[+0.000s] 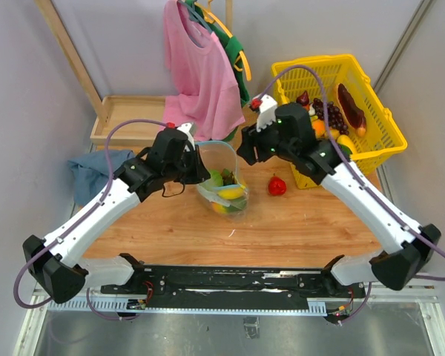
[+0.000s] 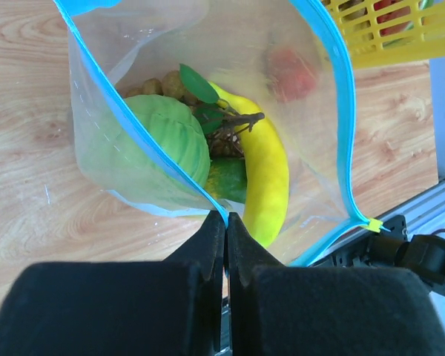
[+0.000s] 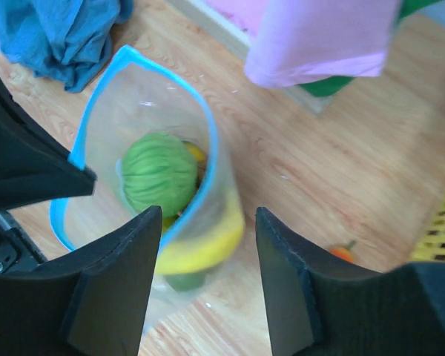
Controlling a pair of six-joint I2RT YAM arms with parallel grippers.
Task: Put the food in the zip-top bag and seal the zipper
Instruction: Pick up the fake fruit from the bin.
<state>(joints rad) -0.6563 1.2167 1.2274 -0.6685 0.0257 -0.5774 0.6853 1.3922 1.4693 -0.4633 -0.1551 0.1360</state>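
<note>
Now left tool pinches zip-top bag holding banana, green fruit; right tool spread.

Clear bag edged with a teal-blue zipper, on a pale wood-grain table.
Shows through the plastic a ribbed light-green fruit, a yellow banana, a dark green leaf and tan berries. Elsewhere: glossy red fruit, yellow mesh basket with purple grapes, plain pink shirt, dusty blue cloth, matte black fingers.
</note>
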